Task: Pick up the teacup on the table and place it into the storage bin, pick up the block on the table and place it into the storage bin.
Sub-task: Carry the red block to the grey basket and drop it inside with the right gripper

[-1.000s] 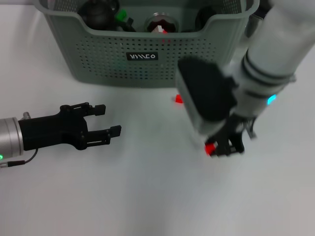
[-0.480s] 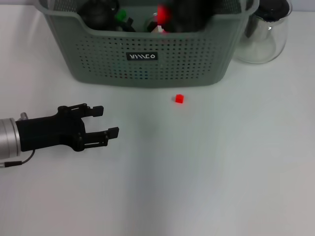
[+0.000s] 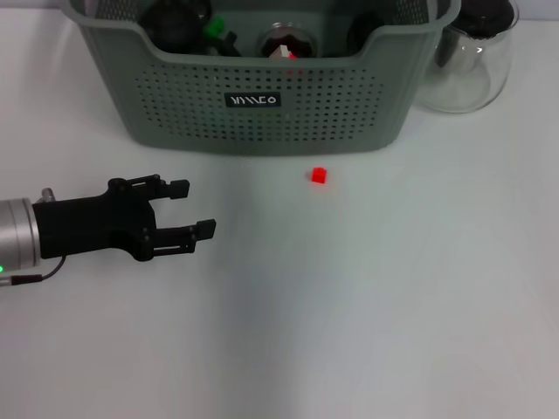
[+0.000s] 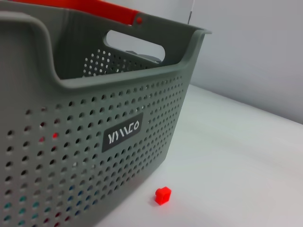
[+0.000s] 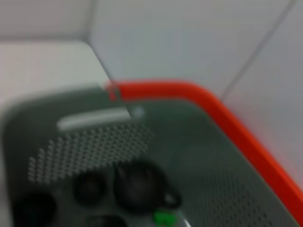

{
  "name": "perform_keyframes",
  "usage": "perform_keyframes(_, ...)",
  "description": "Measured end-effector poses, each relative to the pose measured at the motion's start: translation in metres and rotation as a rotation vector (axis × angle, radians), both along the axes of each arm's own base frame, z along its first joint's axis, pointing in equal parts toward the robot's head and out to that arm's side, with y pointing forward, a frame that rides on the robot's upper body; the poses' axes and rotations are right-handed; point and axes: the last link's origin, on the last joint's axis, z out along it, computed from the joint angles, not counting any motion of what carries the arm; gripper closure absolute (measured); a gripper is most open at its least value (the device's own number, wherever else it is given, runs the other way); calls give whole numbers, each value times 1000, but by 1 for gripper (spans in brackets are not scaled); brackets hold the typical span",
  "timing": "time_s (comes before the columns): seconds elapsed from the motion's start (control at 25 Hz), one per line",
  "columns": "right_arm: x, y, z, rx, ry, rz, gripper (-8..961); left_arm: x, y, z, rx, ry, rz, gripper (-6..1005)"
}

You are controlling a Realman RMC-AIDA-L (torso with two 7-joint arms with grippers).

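Note:
The grey-green storage bin (image 3: 349, 113) stands at the far side of the table and holds several dark round things and a round cup-like thing (image 3: 284, 44) with red and white in it. A small red block (image 3: 319, 175) lies on the table just in front of the bin, also in the left wrist view (image 4: 163, 195) beside the bin's wall (image 4: 94, 118). My left gripper (image 3: 199, 208) is open and empty, low over the table, left of the block. My right gripper is out of view; the right wrist view looks down into the bin (image 5: 94, 142).
A clear glass teapot (image 3: 467, 61) stands right of the bin. An orange rim (image 4: 104, 9) runs along the top of the bin, also in the right wrist view (image 5: 227, 123). White table (image 3: 367, 305) spreads in front of the bin.
The right arm, which hung over the table by the bin holding something red, has lifted over the bin and left the head view. The left gripper has barely shifted.

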Motion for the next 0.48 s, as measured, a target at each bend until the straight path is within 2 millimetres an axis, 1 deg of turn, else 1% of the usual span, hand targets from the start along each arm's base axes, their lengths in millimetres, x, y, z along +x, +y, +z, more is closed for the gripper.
perform_keyframes(0.08, 11, 6, -14, 25, -32, -2, 749, 0, 0, 1, 0, 1, -2, 217)
perform_keyframes(0.2, 23, 6, -28, 29, -65, -2, 715, 0, 1, 4, 1, 5, -8, 217)
perform_keyframes(0.32, 33, 4, -34, 20, -82, -15, 682, 0, 1, 6, 4, 7, -10, 217)
perform_keyframes(0.48, 42, 3, -37, 12, -70, -40, 637, 0, 1, 6, 3, 9, -12, 217)
